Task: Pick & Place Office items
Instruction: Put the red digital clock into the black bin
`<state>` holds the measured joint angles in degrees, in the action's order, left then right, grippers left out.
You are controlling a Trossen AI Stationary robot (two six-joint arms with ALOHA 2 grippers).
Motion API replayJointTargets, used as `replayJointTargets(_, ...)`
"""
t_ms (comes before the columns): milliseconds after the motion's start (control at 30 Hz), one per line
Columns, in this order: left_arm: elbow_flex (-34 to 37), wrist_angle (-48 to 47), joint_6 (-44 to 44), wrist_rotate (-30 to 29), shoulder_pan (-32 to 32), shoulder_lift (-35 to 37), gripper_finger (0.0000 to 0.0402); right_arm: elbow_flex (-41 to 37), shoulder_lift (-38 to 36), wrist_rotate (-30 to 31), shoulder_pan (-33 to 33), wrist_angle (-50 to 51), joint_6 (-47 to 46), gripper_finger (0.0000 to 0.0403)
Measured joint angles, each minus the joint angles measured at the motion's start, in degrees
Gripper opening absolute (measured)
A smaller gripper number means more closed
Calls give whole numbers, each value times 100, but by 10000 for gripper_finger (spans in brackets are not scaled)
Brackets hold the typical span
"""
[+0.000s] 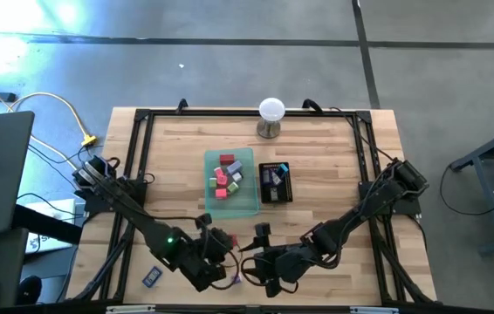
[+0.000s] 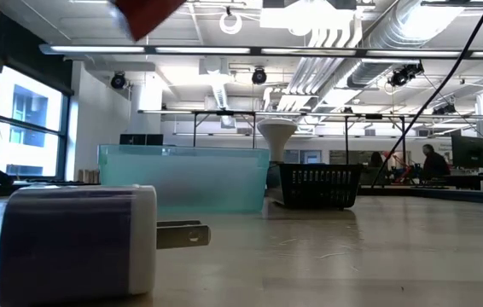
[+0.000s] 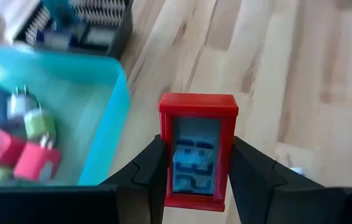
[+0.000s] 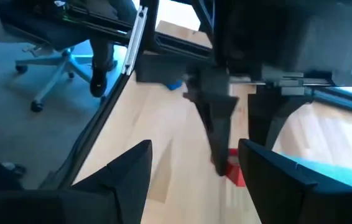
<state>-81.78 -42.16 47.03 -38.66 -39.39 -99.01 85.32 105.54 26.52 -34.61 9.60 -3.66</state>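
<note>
One red office item [image 3: 198, 152] is clamped between the left gripper [image 3: 198, 174] fingers near the table's 6 o'clock edge; transport is judged to be the step in hand; handover to the right gripper is called for next; the right gripper [image 4: 194, 168], jaws parted and empty, waits alongside.

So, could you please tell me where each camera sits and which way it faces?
High: overhead, straight down on table; both arms show.
Low: table height, across to green tray; no arm visible.
Left wrist: past left gripper shut on red item.
Right wrist: past open right gripper toward left arm.
Shared: left wrist and high both show green tray.
</note>
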Motion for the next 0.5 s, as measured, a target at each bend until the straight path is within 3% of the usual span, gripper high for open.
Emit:
replayJointTargets(300, -4, 907, -1273, -212, -132, 178, 123, 1, 0, 57, 308, -193, 510, 227)
replayJointTargets(500, -7, 978, -1441, -273, -219, 348, 123, 0, -2, 36, 402, -256, 702, 227)
